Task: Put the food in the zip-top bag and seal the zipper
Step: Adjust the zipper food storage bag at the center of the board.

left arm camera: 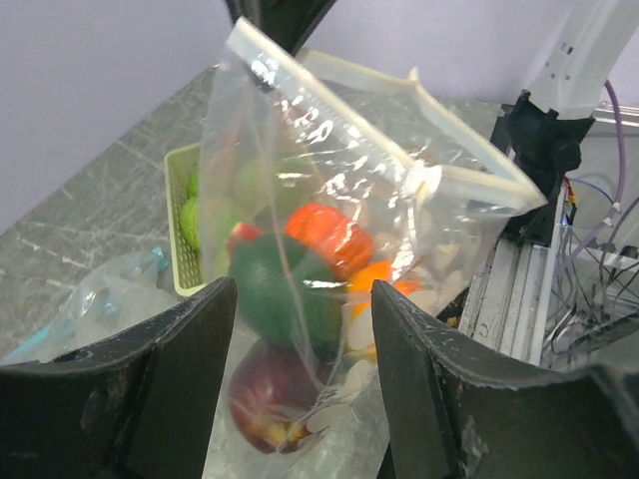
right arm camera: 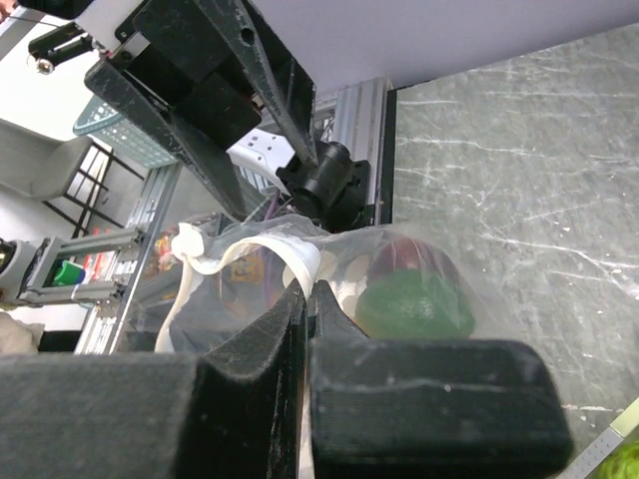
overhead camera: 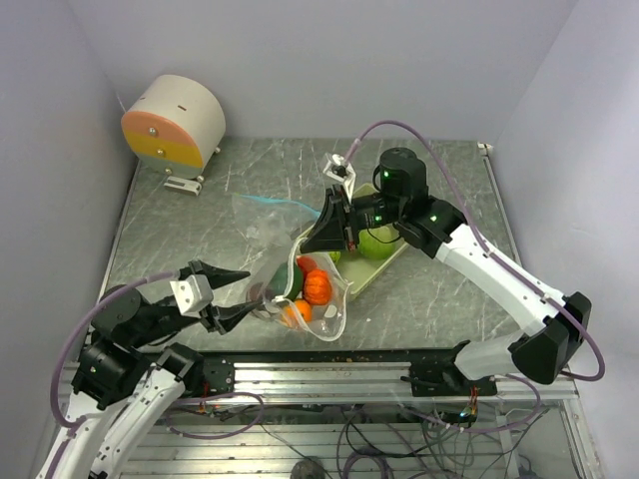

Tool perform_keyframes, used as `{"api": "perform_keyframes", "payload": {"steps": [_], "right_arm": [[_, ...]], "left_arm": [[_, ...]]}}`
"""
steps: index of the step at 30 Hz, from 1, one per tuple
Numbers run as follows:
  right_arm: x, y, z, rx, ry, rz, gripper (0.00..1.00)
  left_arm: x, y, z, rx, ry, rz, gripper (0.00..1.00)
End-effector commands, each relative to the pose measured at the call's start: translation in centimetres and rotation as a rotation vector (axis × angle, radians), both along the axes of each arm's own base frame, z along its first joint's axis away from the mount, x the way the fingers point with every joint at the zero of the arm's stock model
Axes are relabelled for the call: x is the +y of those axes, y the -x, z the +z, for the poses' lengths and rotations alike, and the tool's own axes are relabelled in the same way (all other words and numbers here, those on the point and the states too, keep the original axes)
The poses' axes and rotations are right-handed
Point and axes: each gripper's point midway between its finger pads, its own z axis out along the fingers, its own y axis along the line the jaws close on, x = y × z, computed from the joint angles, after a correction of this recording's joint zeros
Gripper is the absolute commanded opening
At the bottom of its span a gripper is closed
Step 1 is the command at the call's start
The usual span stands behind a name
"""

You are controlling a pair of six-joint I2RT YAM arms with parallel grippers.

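Nearest, the left pincer (overhead camera: 255, 291) is released, its fingers spread to either side of the lower end of the zip-top bag (left arm camera: 300, 130). The food lies inside the bag: a maroon piece (left arm camera: 270, 394) lowest, a dark green one (left arm camera: 280, 294) above it and an orange pumpkin (overhead camera: 317, 287). The bag's mouth gapes. Beyond it, the right pincer (right arm camera: 307, 299) is clenched on the white zipper strip. Behind stands a pale basket (left arm camera: 180, 230) holding a green fruit (overhead camera: 377, 239). A cream drum (overhead camera: 175, 120) sits at the table's (overhead camera: 160, 239) far left corner.
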Motion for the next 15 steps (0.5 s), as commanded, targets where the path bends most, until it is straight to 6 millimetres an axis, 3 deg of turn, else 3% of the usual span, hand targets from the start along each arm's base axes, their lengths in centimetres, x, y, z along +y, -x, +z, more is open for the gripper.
{"api": "perform_keyframes", "payload": {"steps": [1,8,15], "right_arm": [[0.5,-0.6,0.7,0.019,-0.002,-0.007,0.0],[1.0,-1.4,0.3,0.062,0.018,-0.027,0.0],[1.2,-1.5,0.5,0.082,0.013,-0.026,0.0]], "left_arm": [[-0.6,1.6,2.4,-0.146,0.018,-0.104,0.68],[-1.2,2.8,2.4,-0.145,0.029,-0.178,0.68],[-1.2,1.8,1.4,-0.14,0.0,-0.147,0.68]]}}
